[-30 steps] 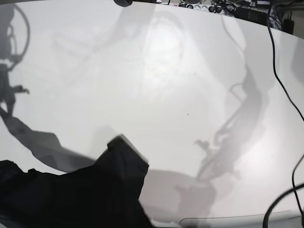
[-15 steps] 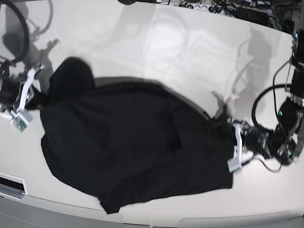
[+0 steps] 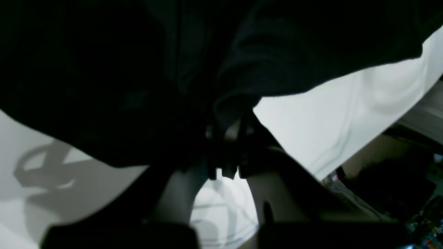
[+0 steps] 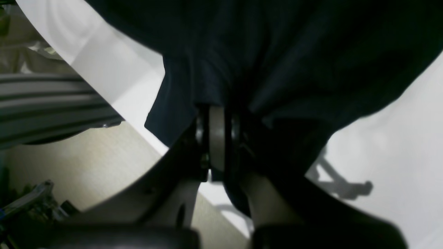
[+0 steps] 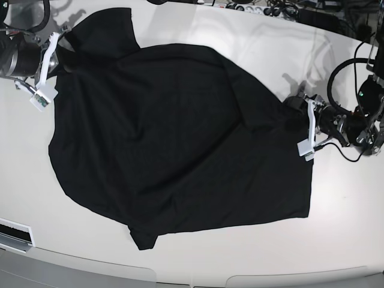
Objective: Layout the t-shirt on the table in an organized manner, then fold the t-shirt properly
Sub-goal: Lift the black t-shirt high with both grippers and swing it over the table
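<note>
The black t-shirt [image 5: 174, 138] lies spread wide over the white table [image 5: 342, 234], with wrinkles and one folded corner at the front. My right gripper [image 5: 51, 66] is at the far left, shut on the shirt's edge near a sleeve. My left gripper [image 5: 303, 126] is at the right, shut on the shirt's opposite edge. In the left wrist view the gripper [image 3: 225, 138] pinches dark t-shirt fabric [image 3: 138, 69] above the table [image 3: 328, 114]. In the right wrist view the gripper [image 4: 216, 114] pinches the t-shirt fabric [image 4: 294, 52] near the table [image 4: 398, 145] edge.
Cables and a power strip [image 5: 270, 9] lie along the table's back edge. A black cable loop [image 5: 345, 78] hangs by the left arm. The curved front edge [image 5: 90, 264] runs close below the shirt's hem. A slotted panel [image 5: 15, 231] sits at the front left.
The shirt went from bunched at the front left to spread across the table. Both grippers moved farther back and apart, carrying its edges.
</note>
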You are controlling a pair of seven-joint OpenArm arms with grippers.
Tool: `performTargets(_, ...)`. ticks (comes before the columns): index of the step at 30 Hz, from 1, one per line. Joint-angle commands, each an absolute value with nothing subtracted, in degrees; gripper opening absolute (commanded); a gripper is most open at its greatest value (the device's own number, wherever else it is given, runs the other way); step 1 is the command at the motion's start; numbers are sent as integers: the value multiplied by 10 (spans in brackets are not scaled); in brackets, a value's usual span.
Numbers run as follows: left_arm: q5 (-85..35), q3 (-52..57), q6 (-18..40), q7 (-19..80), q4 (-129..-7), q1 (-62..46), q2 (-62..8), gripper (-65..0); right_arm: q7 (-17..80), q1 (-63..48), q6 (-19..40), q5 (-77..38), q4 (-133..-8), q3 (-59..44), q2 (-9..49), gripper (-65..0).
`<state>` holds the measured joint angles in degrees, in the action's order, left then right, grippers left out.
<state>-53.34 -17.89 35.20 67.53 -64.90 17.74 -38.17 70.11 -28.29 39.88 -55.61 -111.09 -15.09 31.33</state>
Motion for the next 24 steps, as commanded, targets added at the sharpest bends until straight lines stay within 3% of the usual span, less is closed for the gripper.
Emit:
performTargets(1, -541, -172, 354, 673, -656, 186, -392, -650, 688, -280, 400, -561, -1119, -156, 318, -650)
performTargets(4, -539, -173, 354, 621, -656, 206, -383, -650, 585, -252, 400, -497, -1119, -156, 314, -650)
performTargets(7, -474, -196, 324, 569, -656, 326, -371, -650, 482, -145, 280, -349, -1120, -157, 320, -650)
performTargets(9, -450, -227, 304, 566, -657, 473, -369, -650, 516, -30, 188, -312, -1129, -166, 345, -650)
performTargets(10, -452, -234, 289, 568, -657, 552, -369, -650, 544, 26, 176, -320, -1141, -178, 361, -650)
performTargets(13, -474, -221, 275, 602, -651, 750, -362, -650, 541, 115, 201, -354, -1162, -241, 423, -650)
performTargets(18, -530, -192, 301, 613, -599, 750, -371, -650, 551, 122, 255, -437, -1160, -274, 488, -650)
performTargets(24, -563, -191, 335, 637, -528, 714, -367, -650, 579, 67, 302, -504, -1143, -269, 481, -650)
